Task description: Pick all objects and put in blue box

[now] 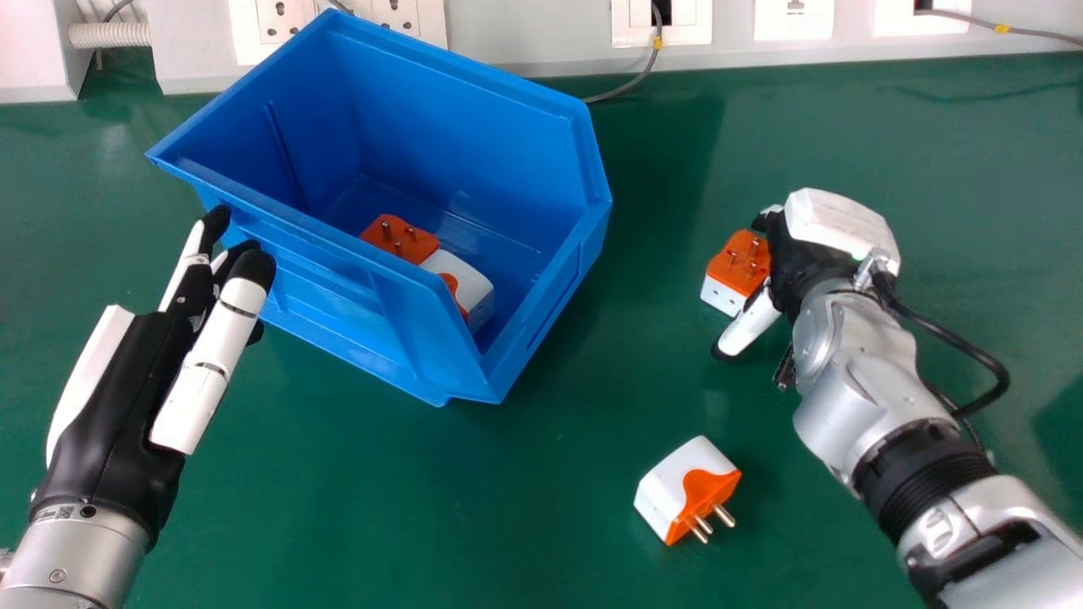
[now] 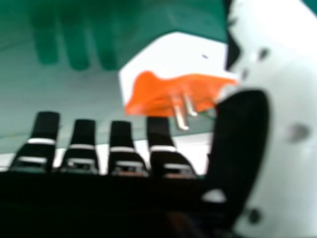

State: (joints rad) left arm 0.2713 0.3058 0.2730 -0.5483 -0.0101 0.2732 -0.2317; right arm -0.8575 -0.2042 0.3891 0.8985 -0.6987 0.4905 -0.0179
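- Right hand (image 1: 798, 262): fingers loosely extended, thumb apart; nothing gripped yet, it seems.
- Far plug (image 1: 734, 269): just left of that palm, between near-side thumb and far-side fingers, ready to be closed on.
- Near plug (image 1: 689, 491): on the table (image 1: 541, 507).
- Box (image 1: 457, 110): well left, for the drop.
- Left hand (image 1: 118, 397): beside the box.

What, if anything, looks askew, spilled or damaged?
Only the blue box looks askew: it sits at an angle to the white wall panel behind it. I see no spill or damage.
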